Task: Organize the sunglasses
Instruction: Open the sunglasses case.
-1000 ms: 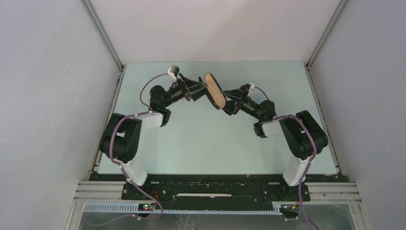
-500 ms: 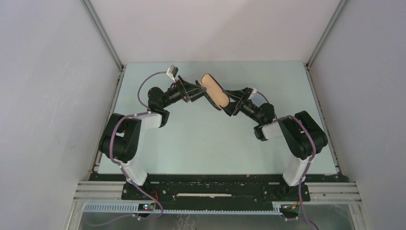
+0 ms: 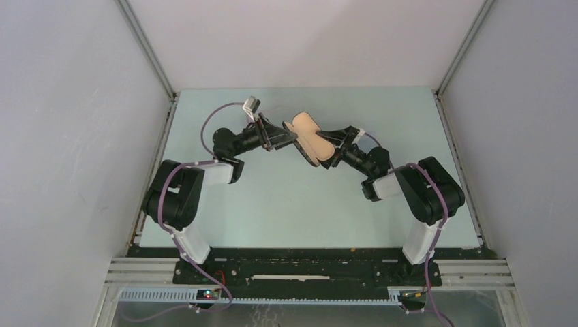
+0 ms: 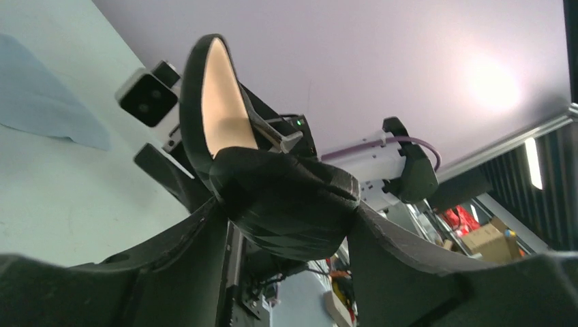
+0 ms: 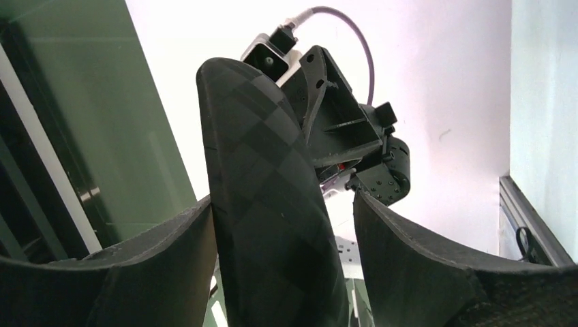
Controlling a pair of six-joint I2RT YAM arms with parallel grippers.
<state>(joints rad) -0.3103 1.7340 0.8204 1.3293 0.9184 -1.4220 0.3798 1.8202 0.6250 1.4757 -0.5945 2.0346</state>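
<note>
Holding open the black oblong tan-lined case (image 3: 315, 144): my left pincer (image 4: 286, 204) clamps it, my right pincer (image 5: 283, 204) straddles its lid slackly; I judge the sunglasses come next.

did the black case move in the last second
Yes. In the top view the black case has shifted toward the near edge of the table, away from the back wall, and a little toward the right arm's side.

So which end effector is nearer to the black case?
Left: the left end effector clamps the black case; the right end effector straddles its lid loosely.
</note>
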